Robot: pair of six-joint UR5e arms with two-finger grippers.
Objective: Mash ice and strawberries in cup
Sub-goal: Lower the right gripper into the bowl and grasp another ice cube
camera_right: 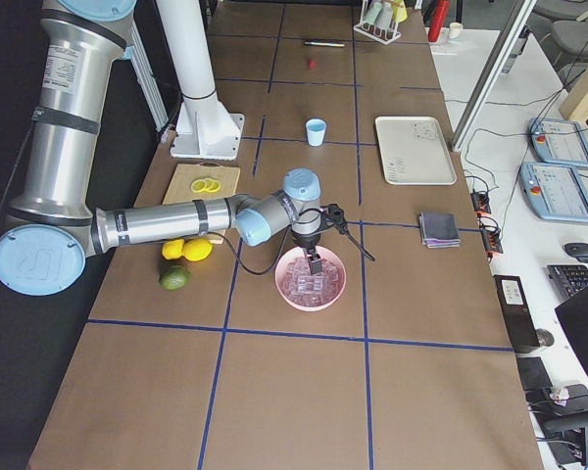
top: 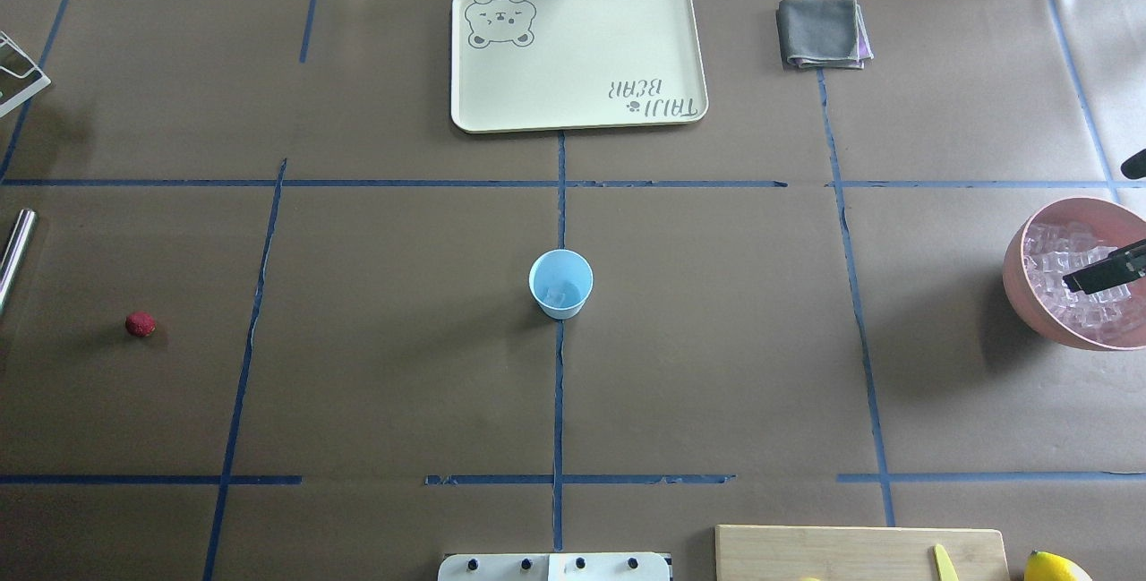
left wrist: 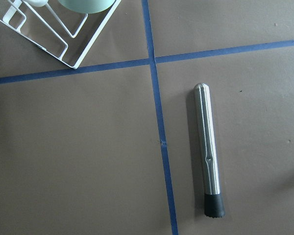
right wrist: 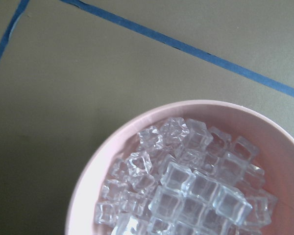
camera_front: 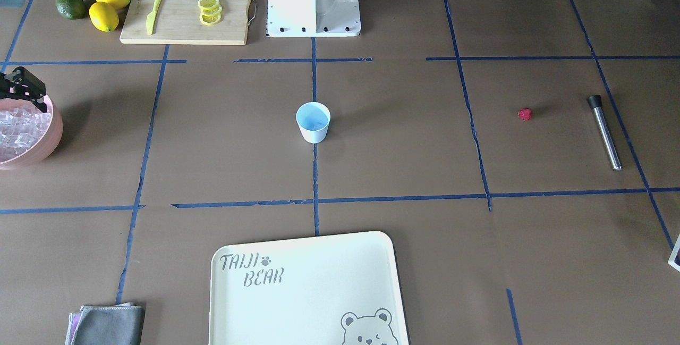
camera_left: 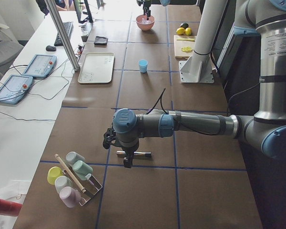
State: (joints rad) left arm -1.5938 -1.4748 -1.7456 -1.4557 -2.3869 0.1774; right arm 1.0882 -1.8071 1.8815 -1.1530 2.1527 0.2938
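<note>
- Right gripper (top: pixel 1079 279): find it at the right edge of the overhead view. It hangs over the pink bowl (top: pixel 1021 286), with its tips just above the heaped ice (right wrist: pixel 186 191). It is open, and no cube is visibly held.
- Left gripper (camera_left: pixel 127 161): find it at the lower centre of the exterior left view, pointing down over the metal muddler (left wrist: pixel 209 152). Only this side view shows it, and it is open.
- Muddler: it lies flat on the table, just right of a blue tape line in the left wrist view. Its black tip points toward the bottom of the frame. A white wire rack (left wrist: pixel 63 44) sits at the upper left.
- Cup (top: pixel 560 284): it stands upright at the centre of the overhead view, on the tape line. A pale, glassy lump shows at its bottom.
- Strawberry (top: pixel 140 323): it lies on the bare table at the left of the overhead view, well apart from the cup.
- Tray (top: pixel 680 44): top centre, with a grey cloth (top: pixel 822 31) to its right.
</note>
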